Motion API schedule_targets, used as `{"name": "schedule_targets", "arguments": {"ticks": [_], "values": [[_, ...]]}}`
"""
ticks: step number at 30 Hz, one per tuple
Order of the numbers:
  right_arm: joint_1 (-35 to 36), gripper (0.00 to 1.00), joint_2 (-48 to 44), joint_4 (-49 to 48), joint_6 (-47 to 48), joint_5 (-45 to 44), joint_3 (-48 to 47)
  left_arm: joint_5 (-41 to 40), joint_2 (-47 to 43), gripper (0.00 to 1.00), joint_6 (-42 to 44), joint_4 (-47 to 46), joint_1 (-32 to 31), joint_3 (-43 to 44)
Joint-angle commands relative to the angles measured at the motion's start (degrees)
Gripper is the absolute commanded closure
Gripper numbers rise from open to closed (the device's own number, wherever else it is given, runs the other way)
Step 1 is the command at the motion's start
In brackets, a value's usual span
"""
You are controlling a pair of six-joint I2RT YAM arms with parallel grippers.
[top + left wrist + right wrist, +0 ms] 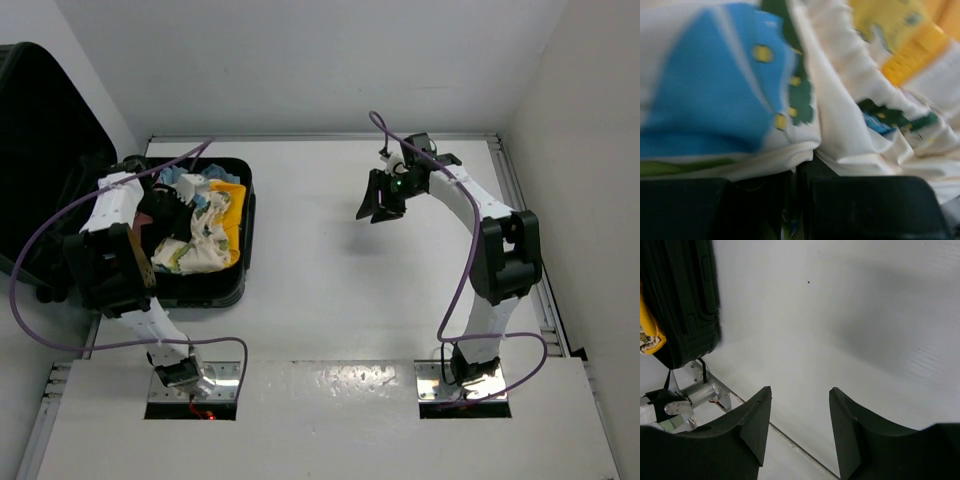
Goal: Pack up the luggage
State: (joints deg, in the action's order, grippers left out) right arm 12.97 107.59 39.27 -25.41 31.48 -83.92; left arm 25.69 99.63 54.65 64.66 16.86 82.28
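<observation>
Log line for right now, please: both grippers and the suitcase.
left gripper: shut on printed cloth in luggage | right gripper: open, empty, above table | luggage: open

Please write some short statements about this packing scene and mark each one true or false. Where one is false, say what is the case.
1. The luggage lies open at the left of the table, with clothes in it. True.
2. The right gripper holds a yellow garment. False: its jaws stand open with nothing between them.
3. The left gripper is down in the luggage, its fingers close together on the clothes. True.
4. Both grippers are inside the luggage. False: the right gripper hangs over the table, apart from the luggage.
</observation>
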Motion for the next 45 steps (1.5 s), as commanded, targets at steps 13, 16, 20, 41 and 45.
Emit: {"name": "schedule_targets", "arguments": {"ticks": [13, 16, 20, 41, 45], "values": [[0.48, 0.49, -1.24, -0.42, 1.94, -0.99, -1.42, -5.04, -2.41, 0.68, -17.56, -20.89, 0.72, 1.56], [0.39, 0.49, -1.33, -0.51, 2.03, -0.9, -1.42, -5.56, -8.03, 0.52, -20.36, -23.7, 0.72, 2.18], [0.48, 0.48, -1.51, -0.51, 1.94, -0.46, -1.34, -7.66, -13.92, 0.14, -20.9, -25.63, 1.33, 3.5], [0.65, 0.48, -2.91, 0.37, 3.35, 0.07, 0.07, 14.57, -12.28, 0.59, -5.96, -5.5, -13.43, 3.77], [0.65, 0.48, -3.0, 0.38, 3.7, -0.02, 0.51, 12.8, -8.06, 0.62, -8.94, -8.05, -15.89, 3.24]]}}
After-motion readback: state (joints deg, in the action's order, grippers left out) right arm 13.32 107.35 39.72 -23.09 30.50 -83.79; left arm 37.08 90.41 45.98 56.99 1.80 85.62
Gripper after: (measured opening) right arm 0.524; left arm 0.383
